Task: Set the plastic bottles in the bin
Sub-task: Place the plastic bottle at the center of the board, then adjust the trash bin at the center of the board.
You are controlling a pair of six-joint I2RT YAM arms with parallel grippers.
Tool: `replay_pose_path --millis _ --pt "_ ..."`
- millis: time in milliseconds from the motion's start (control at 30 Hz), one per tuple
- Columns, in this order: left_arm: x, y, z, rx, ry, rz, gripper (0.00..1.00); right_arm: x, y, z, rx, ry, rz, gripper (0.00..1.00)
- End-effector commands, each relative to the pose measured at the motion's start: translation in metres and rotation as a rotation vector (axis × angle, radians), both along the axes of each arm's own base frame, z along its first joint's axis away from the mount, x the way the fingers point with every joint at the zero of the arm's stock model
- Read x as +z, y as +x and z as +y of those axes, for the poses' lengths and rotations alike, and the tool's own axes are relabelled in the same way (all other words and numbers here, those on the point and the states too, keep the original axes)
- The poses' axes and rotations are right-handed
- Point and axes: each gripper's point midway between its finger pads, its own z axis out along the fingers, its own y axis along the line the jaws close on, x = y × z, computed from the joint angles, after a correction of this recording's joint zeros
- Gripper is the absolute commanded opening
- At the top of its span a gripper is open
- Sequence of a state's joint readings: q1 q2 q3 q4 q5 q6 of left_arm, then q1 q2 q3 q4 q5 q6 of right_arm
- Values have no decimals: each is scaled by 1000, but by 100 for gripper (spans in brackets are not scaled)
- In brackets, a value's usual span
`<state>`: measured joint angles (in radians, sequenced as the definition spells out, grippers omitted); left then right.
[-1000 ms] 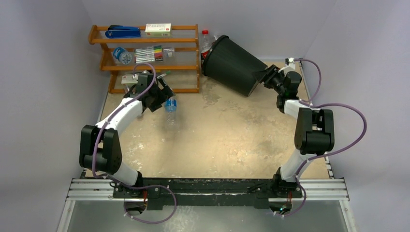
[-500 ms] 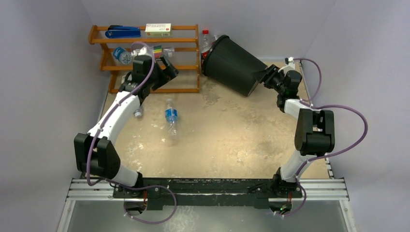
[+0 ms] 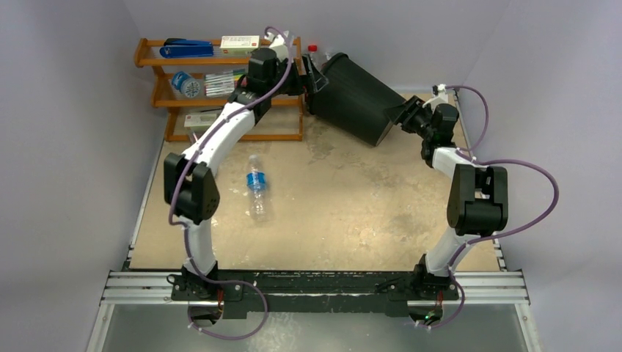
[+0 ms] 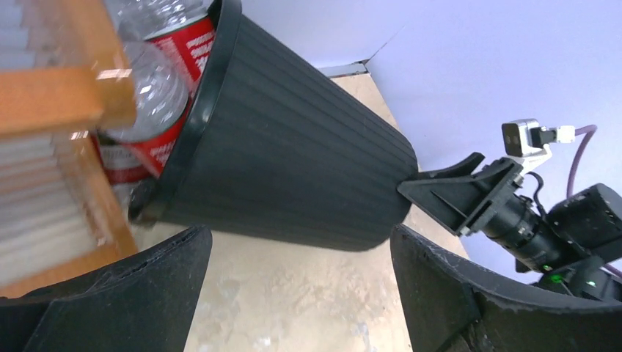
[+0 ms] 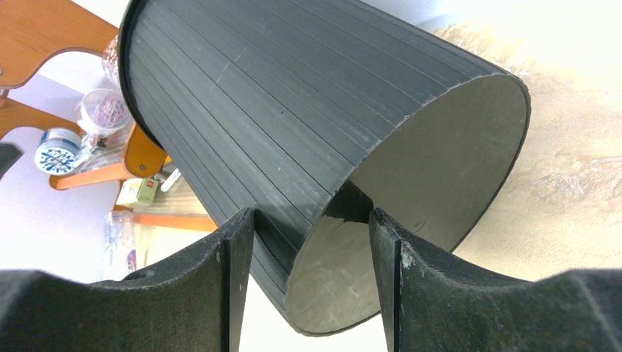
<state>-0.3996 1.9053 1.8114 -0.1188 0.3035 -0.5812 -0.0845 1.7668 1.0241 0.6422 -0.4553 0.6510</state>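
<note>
**Wooden rack, one loose bottle, bin tipped on its side**

Wood rack (image 3: 170,103) stands at the far left. Near it, on the table, a clear blue-labelled bottle (image 3: 256,192) lies on its side, well apart from both arms. The left gripper (image 4: 299,246) hangs by the bin's mouth, jaws wide and empty. Red-labelled bottles (image 4: 165,44) crowd that mouth, between rack and rim; whether they are fully inside I cannot tell. The bin (image 3: 359,99) lies tilted, mouth toward the rack, base to the right. The right gripper (image 5: 312,216) sits astride the base rim, jaws apart and wider than the wall, so it looks hooked rather than pinched.

A red-labelled bottle at the bin's mouth seems next. The left gripper should take it across the label, square to its length so it cannot roll. It should carry it well past the rim, while the right holds the tilt steady.
</note>
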Motion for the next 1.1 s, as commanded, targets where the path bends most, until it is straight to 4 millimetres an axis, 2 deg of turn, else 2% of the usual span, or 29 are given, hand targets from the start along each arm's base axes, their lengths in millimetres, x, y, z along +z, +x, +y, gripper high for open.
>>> replay_pose_path --millis 0,133,267,467,800,933,1067 --pt "34 22 -20 -123 32 -191 91 -109 -37 -10 -20 -84 362 58" --pt "44 47 -29 -145 66 -281 92 -108 -35 -9 -20 -82 361 58" --pt "30 71 -35 -170 69 -308 92 -109 -35 -10 -18 -85 365 58" --pt "19 96 -30 -165 7 -334 94 -111 -35 -9 -12 -89 369 59" --pt "-10 118 -34 -157 -17 -337 94 -112 -38 -8 -7 -87 369 59" --pt "-22 118 -38 -167 -18 -314 92 -115 -39 -8 -2 -86 373 59" --pt "-44 110 -49 -191 46 -279 91 -116 -41 -8 -1 -89 373 59"
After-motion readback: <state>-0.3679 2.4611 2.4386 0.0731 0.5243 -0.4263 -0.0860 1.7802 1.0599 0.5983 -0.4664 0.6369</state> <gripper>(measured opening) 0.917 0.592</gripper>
